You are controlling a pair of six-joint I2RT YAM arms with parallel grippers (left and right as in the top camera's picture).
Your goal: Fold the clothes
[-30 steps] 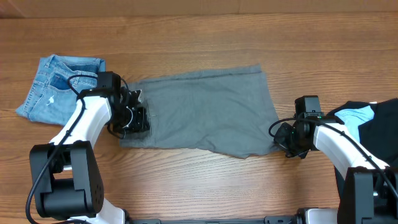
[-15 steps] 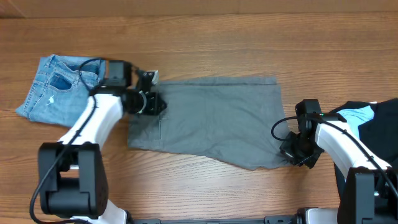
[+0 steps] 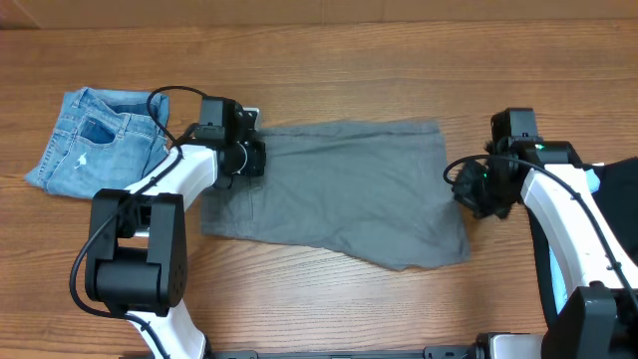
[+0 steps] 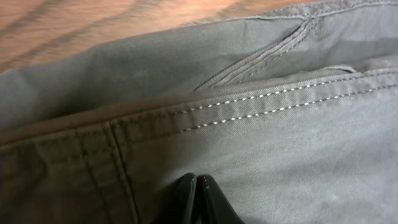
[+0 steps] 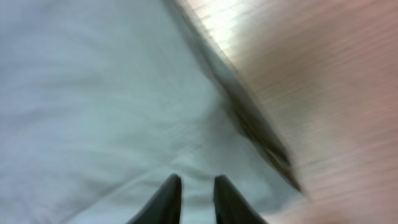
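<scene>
The olive-grey shorts [image 3: 339, 189] lie flat in the middle of the table. My left gripper [image 3: 249, 160] rests on their upper left corner by the waistband. In the left wrist view its fingers [image 4: 196, 180] are pressed together on smooth olive cloth [image 4: 280, 143], with no fold between them. My right gripper [image 3: 469, 189] hovers at the shorts' right edge. In the blurred right wrist view its fingers [image 5: 196, 183] stand a narrow gap apart over pale grey cloth [image 5: 93, 93] and hold nothing.
Folded blue denim shorts [image 3: 95, 140] lie at the far left. A black garment [image 3: 618, 209] with a light-blue piece [image 3: 596, 178] lies at the right edge under my right arm. Bare wooden table [image 3: 319, 60] runs along the back.
The olive-grey shorts have slid to the right. My left gripper moved up to the waistband's top corner. My right gripper moved up from the lower right corner along the right edge.
</scene>
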